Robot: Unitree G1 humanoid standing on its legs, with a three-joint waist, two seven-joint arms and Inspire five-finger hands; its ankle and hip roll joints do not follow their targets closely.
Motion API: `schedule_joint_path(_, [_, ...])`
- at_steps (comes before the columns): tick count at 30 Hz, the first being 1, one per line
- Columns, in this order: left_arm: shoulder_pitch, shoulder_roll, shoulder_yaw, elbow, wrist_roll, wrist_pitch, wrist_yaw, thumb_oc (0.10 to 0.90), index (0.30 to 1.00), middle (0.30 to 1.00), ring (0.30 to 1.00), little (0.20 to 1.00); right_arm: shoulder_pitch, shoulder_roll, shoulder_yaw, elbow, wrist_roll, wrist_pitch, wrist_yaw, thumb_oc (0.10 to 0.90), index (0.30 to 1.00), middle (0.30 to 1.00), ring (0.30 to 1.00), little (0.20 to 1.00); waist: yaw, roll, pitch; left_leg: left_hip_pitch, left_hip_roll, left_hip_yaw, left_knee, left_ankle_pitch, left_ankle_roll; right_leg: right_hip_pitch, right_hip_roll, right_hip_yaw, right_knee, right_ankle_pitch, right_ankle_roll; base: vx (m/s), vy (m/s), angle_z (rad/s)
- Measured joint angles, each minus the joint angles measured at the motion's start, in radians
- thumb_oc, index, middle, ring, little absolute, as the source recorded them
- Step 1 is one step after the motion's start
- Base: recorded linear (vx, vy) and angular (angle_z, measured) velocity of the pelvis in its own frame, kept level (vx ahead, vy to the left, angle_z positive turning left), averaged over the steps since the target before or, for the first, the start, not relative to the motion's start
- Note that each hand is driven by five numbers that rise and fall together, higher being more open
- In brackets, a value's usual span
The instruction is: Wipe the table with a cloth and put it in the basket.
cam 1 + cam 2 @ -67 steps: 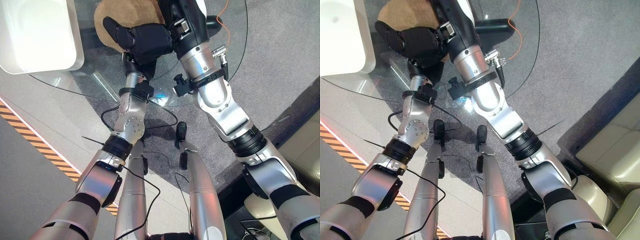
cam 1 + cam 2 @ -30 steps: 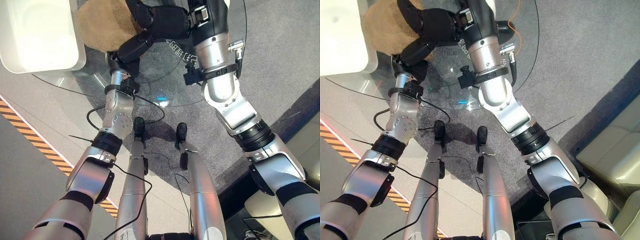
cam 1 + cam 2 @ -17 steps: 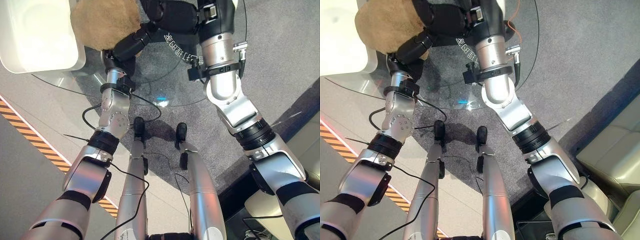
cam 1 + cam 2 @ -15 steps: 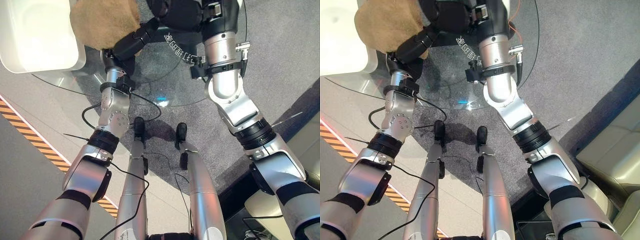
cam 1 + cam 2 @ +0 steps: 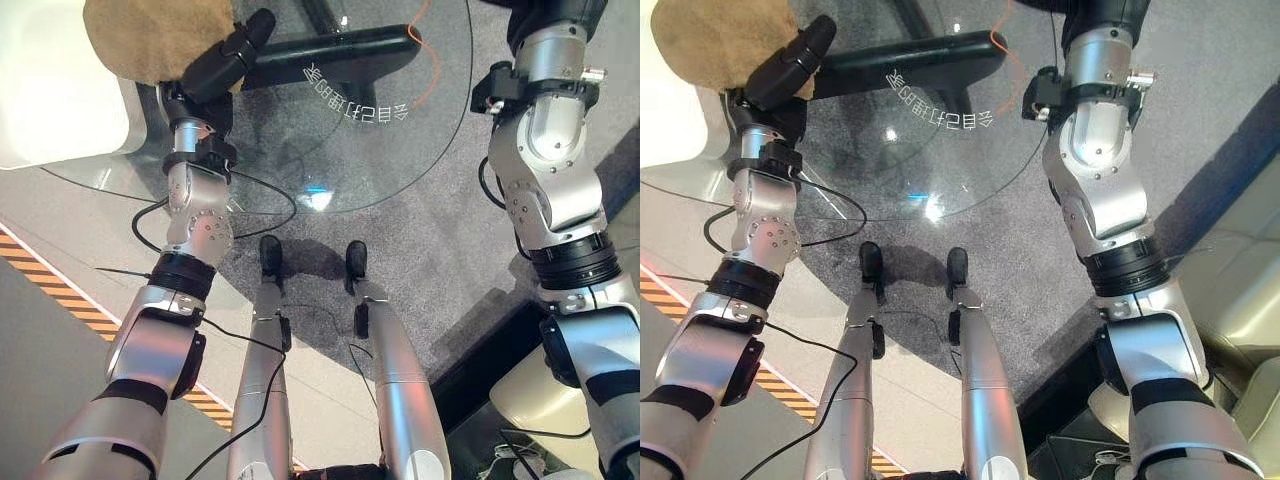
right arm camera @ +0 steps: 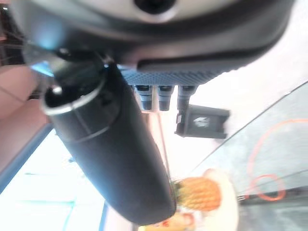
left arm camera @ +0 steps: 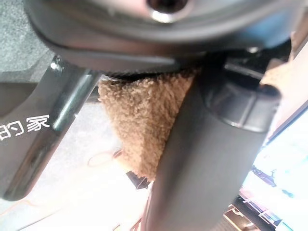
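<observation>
Fingers of the left hand [image 5: 222, 62] apparently grasp the cloth [image 5: 155, 35] above the glass table [image 5: 380, 150].

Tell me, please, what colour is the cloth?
The cloth is tan brown with a fuzzy pile, best seen in the left wrist view.

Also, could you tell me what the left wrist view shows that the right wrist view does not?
Left wrist view: the brown cloth pinched in the left hand, and the table's dark base bar with white print on it. Right wrist view: the right hand holding nothing, and what looks like a pineapple near the glass table. Shared: each hand's own dark thumb up close, and a looping orange cable seen by the glass.
</observation>
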Motion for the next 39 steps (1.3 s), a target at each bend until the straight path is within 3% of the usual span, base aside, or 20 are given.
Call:
schedule_joint_path(13, [0.0, 0.012, 0.002, -0.001, 0.0, -0.008, 0.0, 0.1, 0.3, 0.3, 0.3, 0.2, 0.103, 0.0, -0.034, 0.058, 0.056, 0.028, 0.033, 0.8, 0.9, 0.9, 0.9, 0.9, -0.014, 0.0, 0.0, 0.001, 0.006, 0.008, 0.0, 0.0, 0.0, 0.003, 0.006, 0.005, -0.016, 0.015, 0.0, 0.0, 0.01, -0.02])
schedule_joint_path(19, [-0.001, 0.055, 0.005, 0.0, 0.0, -0.03, -0.013, 0.1, 0.3, 0.3, 0.3, 0.2, 0.127, 0.001, -0.047, 0.113, 0.094, 0.04, 0.053, 0.8, 0.9, 0.9, 0.9, 0.9, -0.012, 0.0, 0.0, 0.001, 0.006, 0.01, 0.0, 0.0, 0.0, 0.003, 0.006, 0.006, -0.016, 0.015, 0.0, 0.0, 0.0, 0.0])
schedule_joint_path(39, [-0.001, 0.107, 0.006, 0.005, -0.121, -0.147, -0.06, 0.1, 0.3, 0.3, 0.3, 0.2, 0.171, 0.004, -0.054, 0.543, 0.249, 0.031, 0.134, 0.8, 0.9, 0.9, 0.9, 0.9, 0.008, 0.001, 0.0, -0.007, 0.007, 0.011, -0.001, 0.0, 0.0, -0.008, 0.007, 0.008, -0.016, 0.015, 0.0, 0.0, 0.0, 0.0])
